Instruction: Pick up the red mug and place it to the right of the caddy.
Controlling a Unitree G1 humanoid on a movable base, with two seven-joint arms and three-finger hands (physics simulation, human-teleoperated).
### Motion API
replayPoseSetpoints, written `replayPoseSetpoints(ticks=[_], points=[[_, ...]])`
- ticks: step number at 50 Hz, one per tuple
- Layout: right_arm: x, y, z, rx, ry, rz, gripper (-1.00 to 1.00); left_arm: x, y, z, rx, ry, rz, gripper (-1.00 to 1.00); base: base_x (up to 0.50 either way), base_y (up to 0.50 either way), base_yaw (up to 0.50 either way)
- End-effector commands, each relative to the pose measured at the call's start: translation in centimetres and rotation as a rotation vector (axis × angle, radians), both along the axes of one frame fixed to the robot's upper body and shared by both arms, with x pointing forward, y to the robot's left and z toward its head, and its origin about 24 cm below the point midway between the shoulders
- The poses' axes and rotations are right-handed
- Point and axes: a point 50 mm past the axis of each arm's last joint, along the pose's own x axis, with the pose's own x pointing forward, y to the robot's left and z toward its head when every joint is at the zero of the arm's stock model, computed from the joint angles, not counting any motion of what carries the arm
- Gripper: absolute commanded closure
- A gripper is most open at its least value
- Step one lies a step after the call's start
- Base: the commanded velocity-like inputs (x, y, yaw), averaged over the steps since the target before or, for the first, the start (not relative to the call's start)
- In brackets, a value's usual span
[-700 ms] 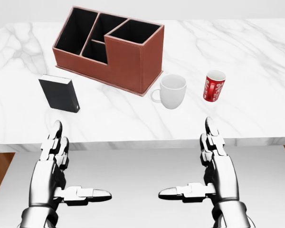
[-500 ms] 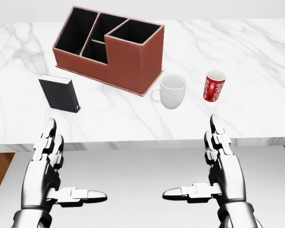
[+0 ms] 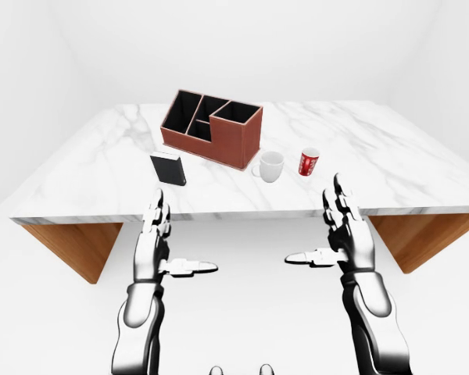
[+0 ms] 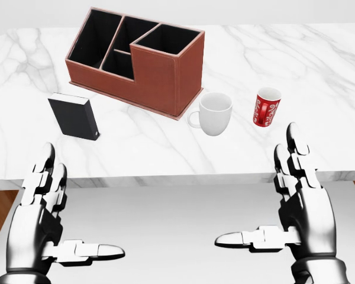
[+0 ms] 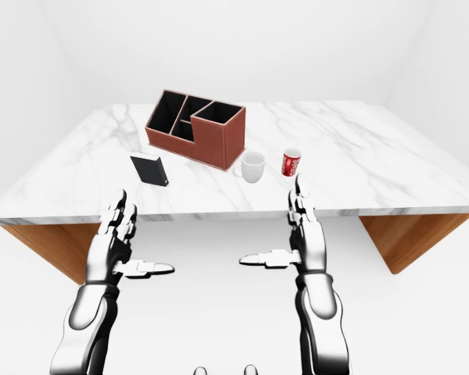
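Right hand (image 4: 299,195) now nearer, red mug (image 4: 267,106) beyond its fingertips.

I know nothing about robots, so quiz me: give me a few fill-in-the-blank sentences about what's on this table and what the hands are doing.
1. The mug standing between the caddy and the red mug is ____ in colour.
2. The black box stands on the marble table to the ____ of the caddy in the head view.
3. The left hand and right hand both have ____ fingers and hold nothing.
4. The caddy's compartments are ____ inside.

Missing words: white; left; open; black
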Motion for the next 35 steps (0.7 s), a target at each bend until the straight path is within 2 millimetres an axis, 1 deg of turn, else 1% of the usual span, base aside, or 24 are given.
replayPoseSetpoints(ticks=[1, 10, 12, 19, 28, 35], points=[[-0.9, -0.1, 1.4, 0.001, -0.061, -0.006, -1.0, -0.8, 0.3, 1.0, 0.001, -0.036, 0.013, -1.0, 0.0, 0.0, 0.0], [-0.8, -0.1, 1.4, -0.008, -0.06, -0.011, -1.0, -1.1, 0.6, 1.5, -0.005, -0.049, 0.018, -1.0, 0.0, 0.0, 0.0], [-0.9, 0.0, 1.3, -0.006, -0.054, 0.0, -1.0, -1.1, 0.6, 1.6, -0.006, -0.051, 0.017, -1.0, 0.28, 0.0, 0.0], [-1.3, 0.0, 1.9, 0.001, -0.082, 0.014, -1.0, -1.4, 0.6, 2.0, -0.005, -0.061, 0.019, -1.0, 0.47, 0.0, 0.0], [-1.2, 0.0, 1.6, -0.002, -0.069, 0.02, -1.0, -1.5, 0.8, 2.3, -0.005, -0.073, 0.022, -1.0, 0.5, 0.0, 0.0], [-1.2, 0.0, 1.7, -0.001, -0.076, 0.02, -1.0, -1.7, 0.8, 2.5, -0.005, -0.083, 0.02, -1.0, 0.5, 0.0, 0.0]])
